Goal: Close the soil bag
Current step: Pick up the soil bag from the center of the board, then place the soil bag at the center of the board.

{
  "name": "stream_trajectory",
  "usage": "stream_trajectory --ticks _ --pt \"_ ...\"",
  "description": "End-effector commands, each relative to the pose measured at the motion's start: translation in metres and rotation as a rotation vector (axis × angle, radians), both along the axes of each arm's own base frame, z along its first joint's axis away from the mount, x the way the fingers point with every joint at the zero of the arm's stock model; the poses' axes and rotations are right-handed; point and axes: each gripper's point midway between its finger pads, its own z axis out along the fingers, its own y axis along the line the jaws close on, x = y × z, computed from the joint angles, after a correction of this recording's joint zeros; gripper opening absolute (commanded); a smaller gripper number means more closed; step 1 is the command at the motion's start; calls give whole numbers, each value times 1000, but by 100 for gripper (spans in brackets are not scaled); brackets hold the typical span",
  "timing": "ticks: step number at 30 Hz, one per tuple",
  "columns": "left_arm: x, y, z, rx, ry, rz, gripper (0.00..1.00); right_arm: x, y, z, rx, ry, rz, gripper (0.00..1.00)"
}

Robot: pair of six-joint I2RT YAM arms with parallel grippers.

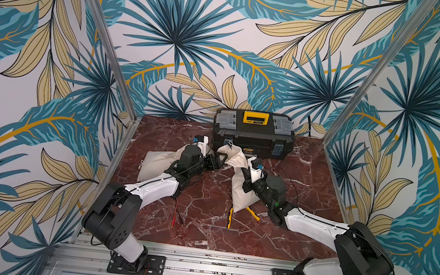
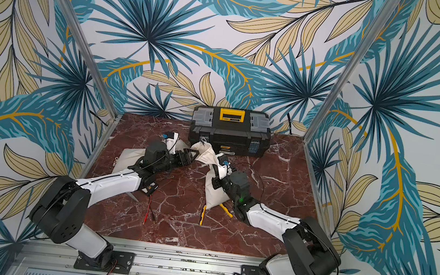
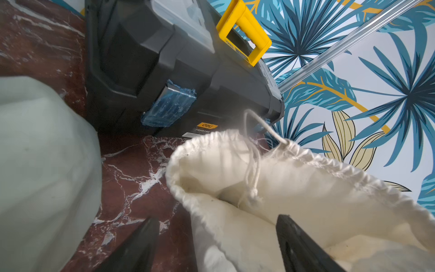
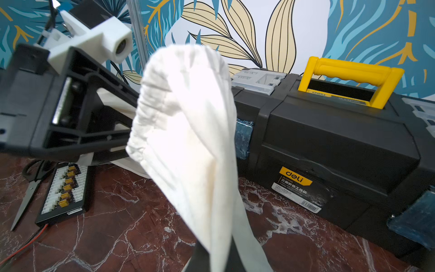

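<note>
One soil bag, mouth open: right fingers clench its cloth below the rim; left fingers stand spread, the rim's edge between them.

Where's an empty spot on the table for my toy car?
The front strip, between the yellow tool and the metal rail, is bare. So is the back corner right of the toolbox. The middle is crowded: open bag, second bag.
</note>
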Motion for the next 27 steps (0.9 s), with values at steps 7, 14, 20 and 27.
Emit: stream_trajectory --ticks 7,14,20,27 --pt "-1 -30 1 -39 8 -71 7 -8 1 3 12 -44 17 3" --pt "7 1 114 268 -306 -31 0 -14 -16 30 -11 -96 -25 39" --pt "0 7 167 507 -509 -115 0 -27 -18 63 -13 -105 23 66" --pt "-9 11 148 608 -506 -170 0 -51 -13 92 -20 -82 145 84"
